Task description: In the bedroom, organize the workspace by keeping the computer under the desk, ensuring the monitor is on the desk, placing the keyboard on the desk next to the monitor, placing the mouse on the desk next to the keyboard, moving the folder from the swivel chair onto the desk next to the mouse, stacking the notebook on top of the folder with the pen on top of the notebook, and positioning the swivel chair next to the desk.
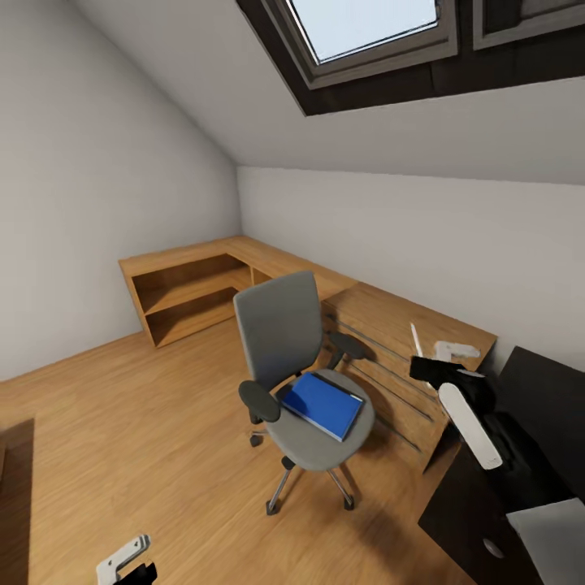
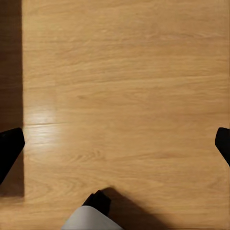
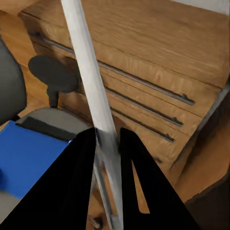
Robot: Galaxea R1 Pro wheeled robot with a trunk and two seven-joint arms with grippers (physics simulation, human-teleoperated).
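The swivel chair [image 1: 280,329] stands in the middle of the wooden floor, its grey back towards the corner. The blue folder [image 1: 322,404] lies flat on its seat, and its blue corner [image 3: 28,158] also appears in the right wrist view. My right gripper [image 1: 424,367] hangs to the right of the chair, shut on the pen [image 1: 415,339], a slim white stick [image 3: 88,91] running between the two black fingers [image 3: 79,187]. The black desk [image 1: 540,394] is at the right edge. Low over bare floor, my left gripper [image 2: 115,146] is open with nothing in it.
A wooden chest of drawers [image 1: 390,349] stands behind the chair, against the wall. Low wooden shelving [image 1: 183,292] fills the far corner. The desk's drawer unit [image 1: 459,520] is at the bottom right, with my right arm's pale grey link in front of it.
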